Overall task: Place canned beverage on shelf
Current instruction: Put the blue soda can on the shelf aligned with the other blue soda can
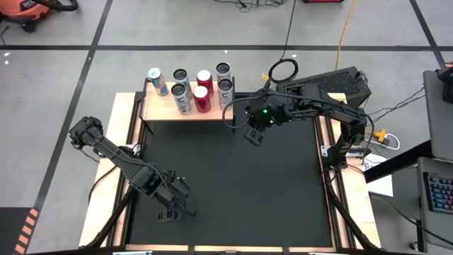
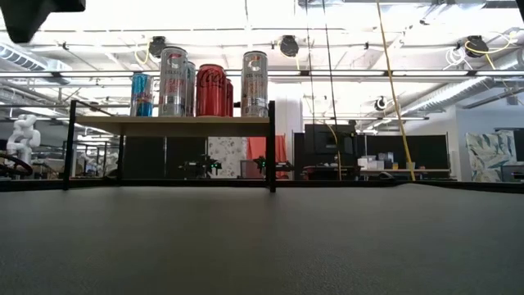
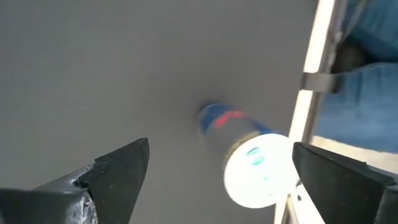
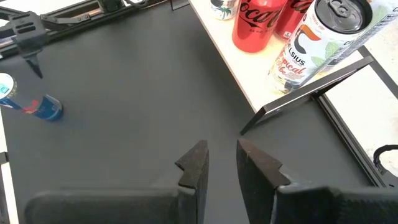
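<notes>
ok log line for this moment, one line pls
left gripper: open, above blue can on mat | right gripper: nearly shut, empty, beside shelf | shelf: seven cans

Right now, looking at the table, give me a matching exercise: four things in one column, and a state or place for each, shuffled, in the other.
Things:
1. left gripper
2. right gripper
3. blue can
4. red cola can

States:
A. standing on the shelf
B. standing upright on the black mat
C. open wide, facing the standing can
D. fingers nearly together, holding nothing, near the shelf's corner

Pairs: 1-C, 2-D, 3-B, 4-A
</notes>
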Available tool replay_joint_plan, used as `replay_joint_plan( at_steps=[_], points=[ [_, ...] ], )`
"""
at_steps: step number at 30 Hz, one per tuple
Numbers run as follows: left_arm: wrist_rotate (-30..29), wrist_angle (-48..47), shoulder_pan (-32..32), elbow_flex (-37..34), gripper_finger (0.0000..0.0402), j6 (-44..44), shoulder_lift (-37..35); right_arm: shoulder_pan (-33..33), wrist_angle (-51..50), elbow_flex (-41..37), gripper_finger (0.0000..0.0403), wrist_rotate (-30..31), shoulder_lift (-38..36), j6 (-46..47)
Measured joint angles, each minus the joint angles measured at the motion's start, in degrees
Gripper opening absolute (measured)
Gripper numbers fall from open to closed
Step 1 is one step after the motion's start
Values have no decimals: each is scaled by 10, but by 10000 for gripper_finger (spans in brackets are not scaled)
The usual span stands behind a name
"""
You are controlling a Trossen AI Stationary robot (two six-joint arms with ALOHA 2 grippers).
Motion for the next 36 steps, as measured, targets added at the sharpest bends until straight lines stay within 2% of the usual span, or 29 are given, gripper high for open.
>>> replay_joint_plan(
  at_steps=[8,15,25,36],
  points=[
    [11,-24,-3,0,400,-43,0,0,0,0,68,0,0,32],
    [14,-21,-32,0,400,-70,3,0,0,0,68,0,0,34],
    [14,-12,-50,0,400,-71,47,0,0,0,68,0,0,62],
    [13,9,-45,0,400,-53,91,0,0,0,68,0,0,47]
  ],
)
